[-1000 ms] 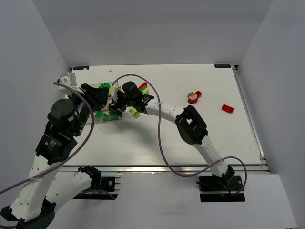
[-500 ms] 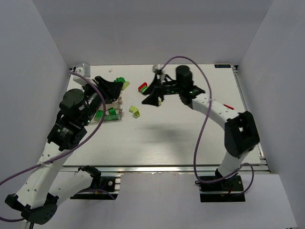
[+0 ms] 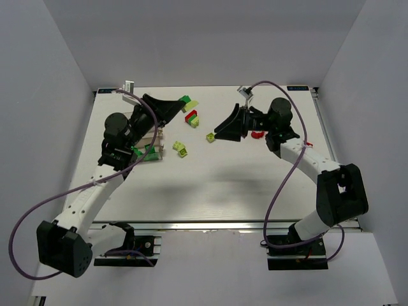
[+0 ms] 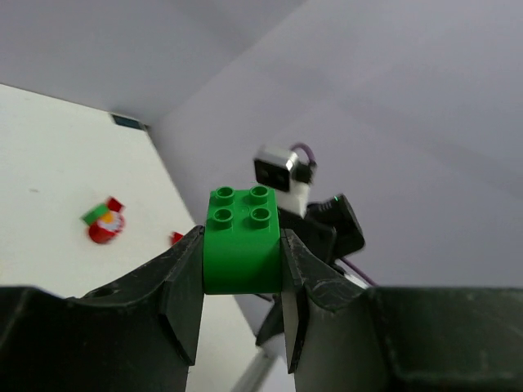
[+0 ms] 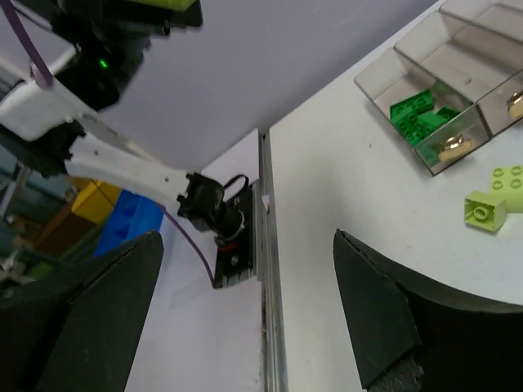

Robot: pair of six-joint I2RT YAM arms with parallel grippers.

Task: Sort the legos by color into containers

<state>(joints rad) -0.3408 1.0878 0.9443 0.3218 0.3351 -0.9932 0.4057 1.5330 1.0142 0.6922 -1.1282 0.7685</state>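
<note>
1. The left gripper [image 4: 242, 265] is clamped on a dark green brick [image 4: 242, 224], one finger on each side, with the studs facing the wrist camera.
2. From above, that brick is held up off the table [image 3: 255, 185] toward the far edge. It is beyond the tray [image 5: 380, 80] and close to a red brick [image 3: 190, 115].
3. The red brick lies on the table with a green piece touching its near side, then a lime one.
4. The right gripper [image 5: 245, 261] is spread wide with nothing between its fingers. It hangs over the middle of the table, just right of a lime brick [image 3: 210, 136].
5. A second lime brick [image 3: 180, 148] lies on the table just right of the tray.
6. The tray sits on the left part of the table. One end compartment holds several green bricks [image 5: 419, 114].
7. A red, white and green cluster [image 4: 102, 226] rests on the right part of the table. From above it is mostly hidden behind the right gripper, so its shape is hard to make out.
8. A small red piece [image 4: 176, 238] lies farther right, apart from the cluster.
</note>
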